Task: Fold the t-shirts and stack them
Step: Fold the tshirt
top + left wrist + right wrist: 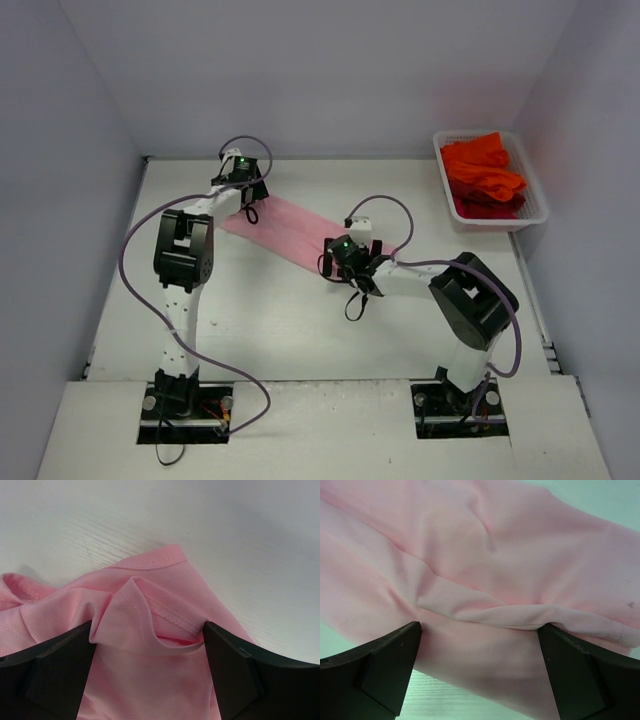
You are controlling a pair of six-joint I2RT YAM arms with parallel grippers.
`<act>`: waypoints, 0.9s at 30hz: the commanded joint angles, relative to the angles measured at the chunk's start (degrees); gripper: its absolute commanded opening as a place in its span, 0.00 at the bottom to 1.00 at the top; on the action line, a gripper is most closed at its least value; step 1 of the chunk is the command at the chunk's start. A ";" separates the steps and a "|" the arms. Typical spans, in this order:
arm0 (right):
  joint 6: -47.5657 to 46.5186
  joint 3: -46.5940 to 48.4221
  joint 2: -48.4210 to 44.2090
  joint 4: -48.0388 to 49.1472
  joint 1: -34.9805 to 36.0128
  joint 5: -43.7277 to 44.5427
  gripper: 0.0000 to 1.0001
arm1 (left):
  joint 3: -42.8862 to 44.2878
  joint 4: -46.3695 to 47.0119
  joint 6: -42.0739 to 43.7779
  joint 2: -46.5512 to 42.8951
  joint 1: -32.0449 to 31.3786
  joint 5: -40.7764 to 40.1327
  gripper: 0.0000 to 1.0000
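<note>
Shirt: soft light-pink cloth t-shirt (285, 232) lay as a long folded band between the arms.
Left gripper (150, 647): spread, straddling a raised hem fold.
Right gripper (480, 630): spread wide around a cloth ridge.
Technique: each should pinch all layers, then both lift evenly.
Waiting: bright orange-red t-shirts (483, 170) lay heaped in the white plastic mesh basket (500, 226).

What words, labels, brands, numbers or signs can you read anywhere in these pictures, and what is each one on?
None can be read.
The pink t-shirt is plain, with no print or tag showing.
The orange-red t-shirts in the white basket show no lettering.
The arms show only small green lights, no legible marking.
</note>
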 commanded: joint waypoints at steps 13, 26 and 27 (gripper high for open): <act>3.48 -0.56 -4.18 -4.23 3.33 1.65 1.00 | 4.30 -0.85 -1.70 1.78 -4.38 2.18 0.82; 4.36 -0.91 -6.90 -5.29 5.18 2.35 1.00 | 4.39 -1.56 -3.20 1.25 -7.28 2.18 0.81; 4.54 -1.00 -7.34 -5.46 5.53 2.52 1.00 | 4.56 -1.65 -3.29 1.43 -7.54 2.18 0.81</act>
